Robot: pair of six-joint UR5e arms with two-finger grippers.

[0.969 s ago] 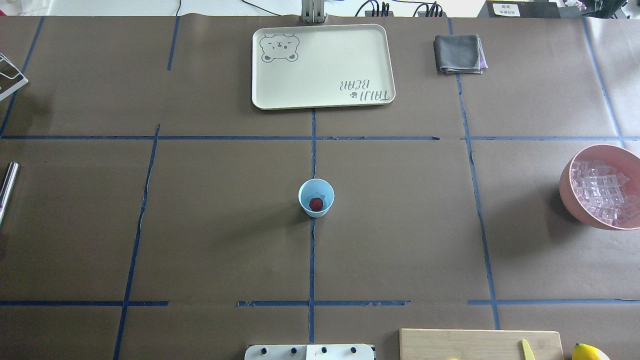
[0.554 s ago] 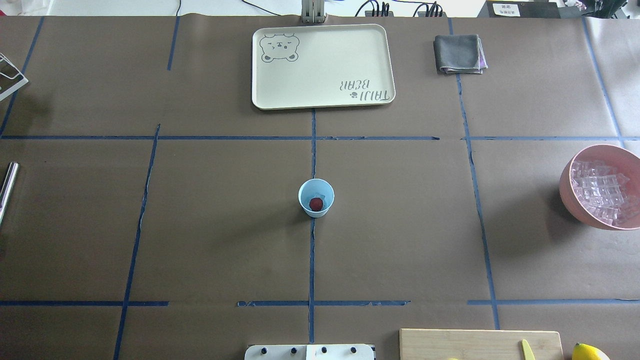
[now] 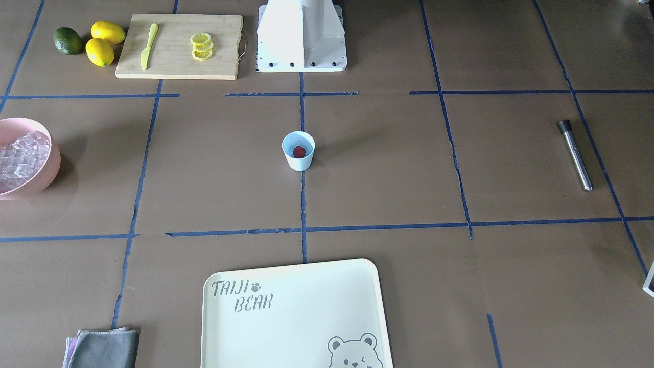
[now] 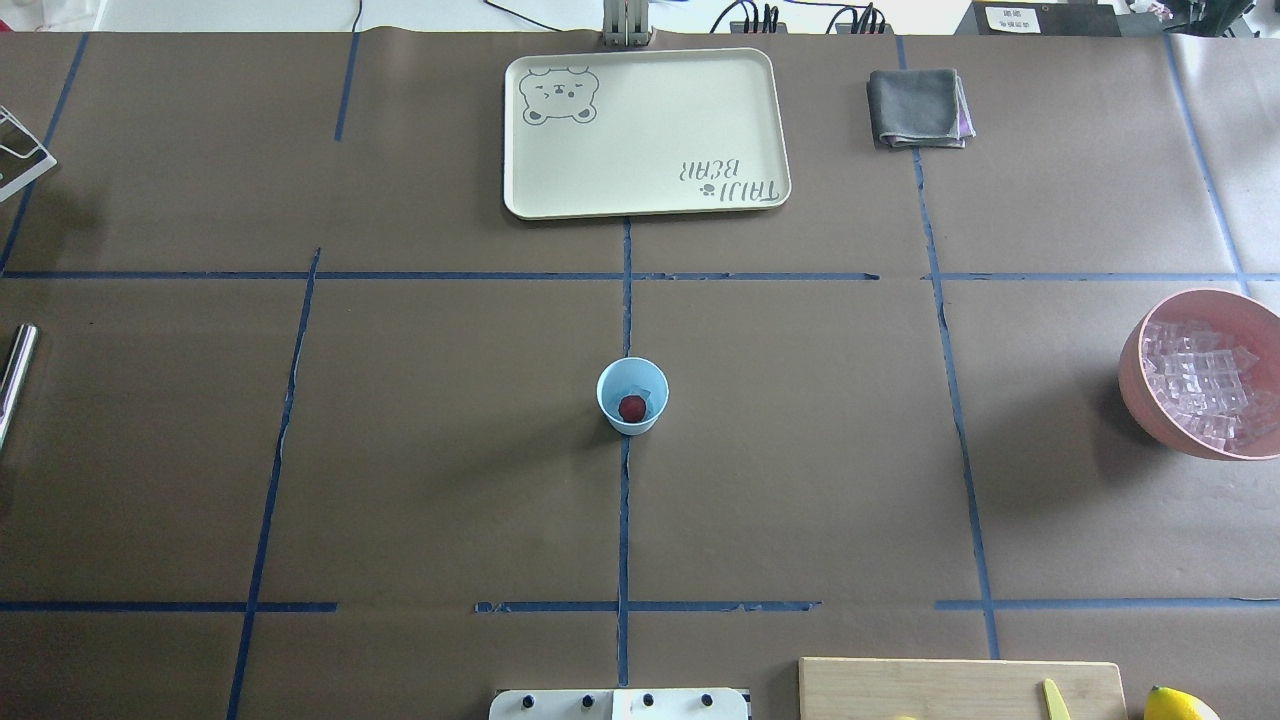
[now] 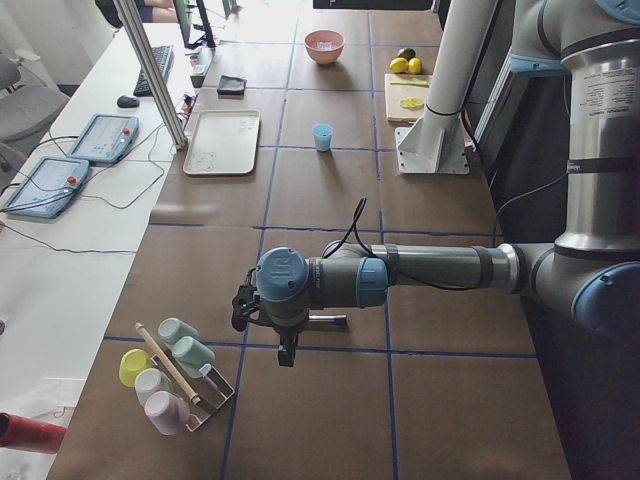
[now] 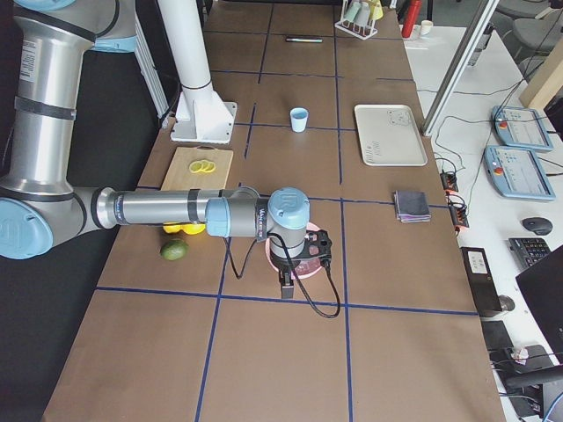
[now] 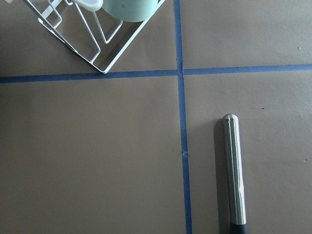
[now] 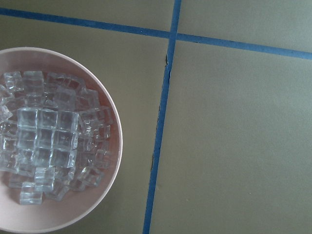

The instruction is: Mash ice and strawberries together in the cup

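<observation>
— Cup [image 4: 632, 396] is sitting in the middle of the bench [image 4: 420, 450], strawberry [image 4: 631, 408] lying inside it.
— And around it?
— Tray [image 4: 650, 130] is lying at the far edge, pink bowl [image 4: 1130, 368] holding ice [image 8: 46, 141] at the right edge, metal rod [image 3: 575, 155] by the left edge, all well apart.
— Claws?
— Left claw [image 5: 287, 352] is hanging over the rod, right claw [image 6: 287, 287] over the bowl; whether either is spread, I cannot tell.

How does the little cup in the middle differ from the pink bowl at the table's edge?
The cup is much smaller than the bowl. The cup is light blue outside and inside; the bowl is pink. The cup holds a dark-red berry; the bowl is piled with ice cubes. Both stand upright, open side up.
</observation>
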